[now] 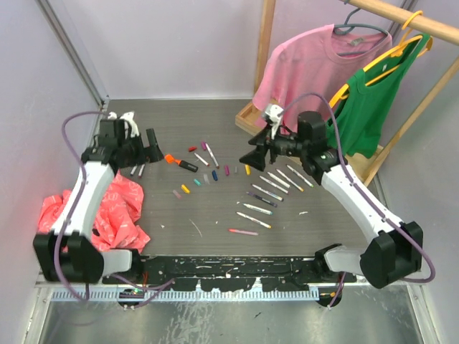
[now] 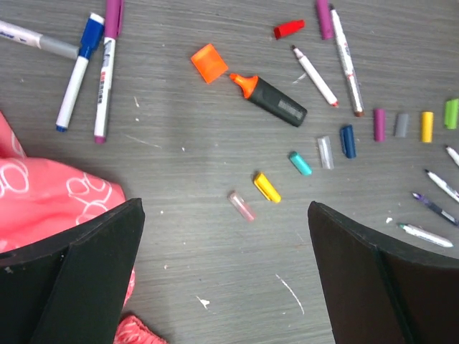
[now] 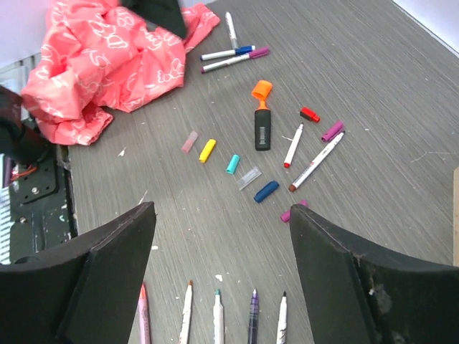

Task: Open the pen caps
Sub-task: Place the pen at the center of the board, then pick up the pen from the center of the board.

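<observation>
Many pen caps [image 2: 267, 187] loose on counter [image 2: 215, 272], marker [image 2: 276, 102] nib toward ten o'clock in left wrist view, left pincer [image 2: 224, 208] and right pincer [image 3: 222, 209] spread, empty.

No legible print on the pens [image 2: 105, 86]

Left fingers [image 2: 72, 272] and right fingers [image 3: 93, 279] wide apart, empty.

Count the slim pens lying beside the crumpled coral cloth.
3, clustered by the crumpled coral cloth: a purple-capped white plastic pen, a blue-capped white one beside it, and a grey-and-white one partly out of frame. Others may hide under the cloth.
</observation>
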Robot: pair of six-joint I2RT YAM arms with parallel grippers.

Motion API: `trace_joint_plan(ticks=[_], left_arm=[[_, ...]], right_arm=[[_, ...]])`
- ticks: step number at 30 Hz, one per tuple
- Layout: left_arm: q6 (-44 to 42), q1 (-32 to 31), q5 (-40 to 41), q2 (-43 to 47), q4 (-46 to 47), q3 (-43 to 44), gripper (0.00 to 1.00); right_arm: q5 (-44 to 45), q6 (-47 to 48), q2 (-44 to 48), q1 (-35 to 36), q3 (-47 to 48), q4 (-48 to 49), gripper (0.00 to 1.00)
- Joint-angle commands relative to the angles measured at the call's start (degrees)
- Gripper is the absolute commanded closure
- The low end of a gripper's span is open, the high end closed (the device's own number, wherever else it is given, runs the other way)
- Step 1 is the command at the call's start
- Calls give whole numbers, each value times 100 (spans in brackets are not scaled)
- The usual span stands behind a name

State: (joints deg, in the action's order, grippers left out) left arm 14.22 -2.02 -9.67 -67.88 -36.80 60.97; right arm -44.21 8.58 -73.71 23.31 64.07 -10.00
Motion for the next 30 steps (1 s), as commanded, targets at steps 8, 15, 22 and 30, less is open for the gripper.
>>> trace_joint_plan(ticks=[8,15,22,30], left_arm=[[-837,27,1001,-2956,-1216,2255,24],[-1143,41,1352,-4055,-1449,2822,52],[-1146,310,1190,-4567,-1443,3044,53],[-1057,579,636,-5064,-1552,3237,63]], right_arm=[[-1825,-392,-18,-349,-830,1471,21],[-1813,-285,-104,-354,-773,1277,21],[-1828,-251,-233,-365,-764,1220,22],[-1849,-266,-322,-378,-760,1209,22]])
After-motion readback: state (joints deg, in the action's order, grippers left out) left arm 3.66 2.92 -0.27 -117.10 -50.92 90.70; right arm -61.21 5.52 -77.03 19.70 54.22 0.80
